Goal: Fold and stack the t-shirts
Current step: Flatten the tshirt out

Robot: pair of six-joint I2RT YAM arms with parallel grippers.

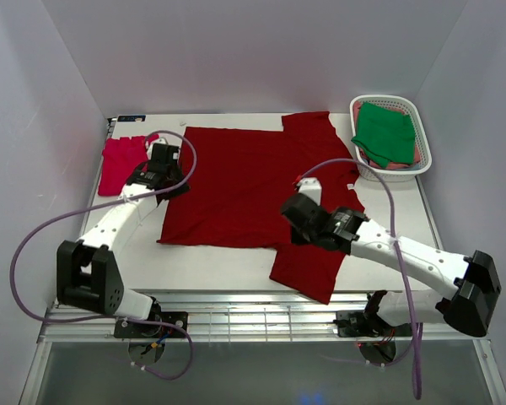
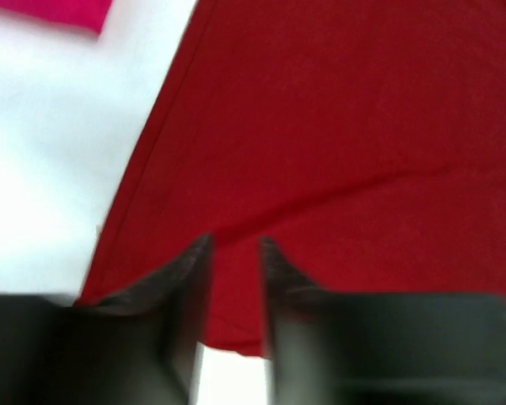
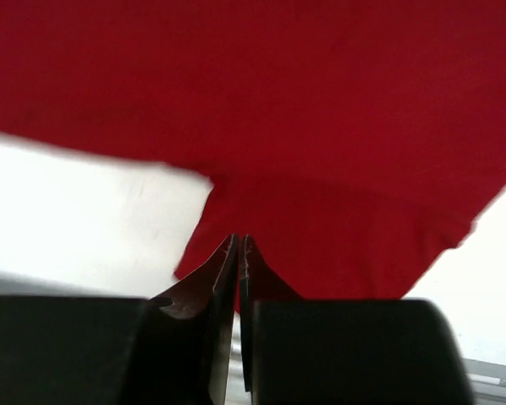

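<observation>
**A:** What's the biggest thing in front of you?

**B:** A white table [image 1: 211,261]. Spread flat across its middle lies a large dark red t-shirt [image 1: 228,186]. One sleeve points to the far edge and the other to the near edge.

**A:** And around that shirt?

**B:** Off its far right corner stands a white slotted basket [image 1: 386,98], close by but apart from it. Near the shirt's left edge, toward the far side, lies a smaller pinkish-red t-shirt [image 1: 118,164], with a strip of bare table between the two. A folded green t-shirt [image 1: 384,133] sits in the basket, so it too is to the dark red shirt's right.

**A:** Where are the grippers?

**B:** The left gripper [image 2: 234,245] is over the dark red shirt's left edge, toward the far corner. Its two fingers stand slightly parted, and red cloth shows through the gap. The right gripper [image 3: 239,240] is well above the shirt's right part, where the near sleeve joins the body. Its fingers are pressed together, leaving only a hairline slit. I cannot tell whether a pinch of cloth is caught there.
</observation>
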